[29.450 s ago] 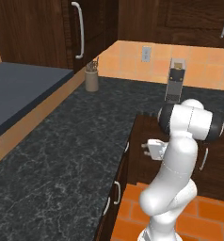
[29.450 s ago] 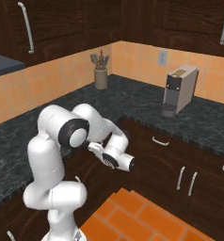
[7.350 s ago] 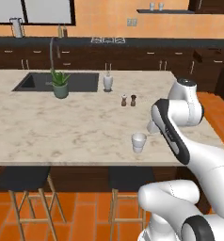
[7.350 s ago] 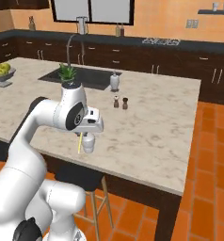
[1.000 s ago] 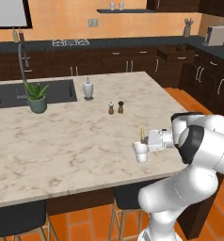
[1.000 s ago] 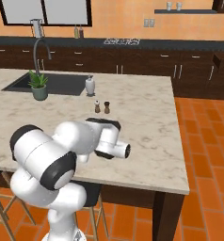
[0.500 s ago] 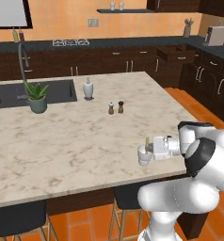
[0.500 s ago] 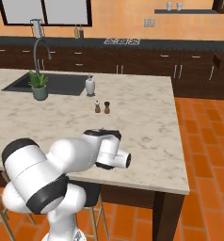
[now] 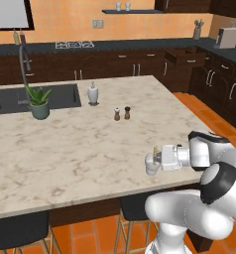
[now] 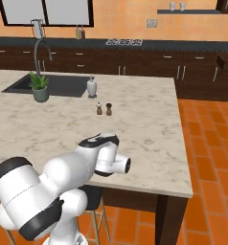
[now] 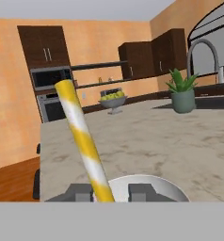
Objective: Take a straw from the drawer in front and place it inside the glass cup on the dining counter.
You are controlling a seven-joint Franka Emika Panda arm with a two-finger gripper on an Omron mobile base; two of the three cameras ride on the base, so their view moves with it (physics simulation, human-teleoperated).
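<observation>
The glass cup (image 9: 150,167) stands near the front edge of the dining counter (image 9: 80,149), a whitish tumbler. The straw (image 9: 155,150) rises from it, tan in the left base view. In the hand view the straw (image 11: 83,141) is yellow with white stripes and leans up to the left over the cup's rim (image 11: 151,182). My gripper (image 9: 161,158) lies level at the cup's right side, pointing left. Its fingertips (image 11: 142,192) stand a little apart around the straw's lower part, with a gap on the right side, so it is open. The drawer (image 9: 182,57) hangs open at the back right.
Salt and pepper shakers (image 9: 121,113), a white soap bottle (image 9: 92,93), a potted plant (image 9: 39,101) and the sink (image 9: 60,95) lie further back on the island. A fruit bowl (image 11: 113,101) sits at its far end. Dark stools (image 9: 16,233) stand under the front edge.
The arm has sunk lower beside the cup and the straw's top has come down with it. The fingers have parted slightly around the straw.
</observation>
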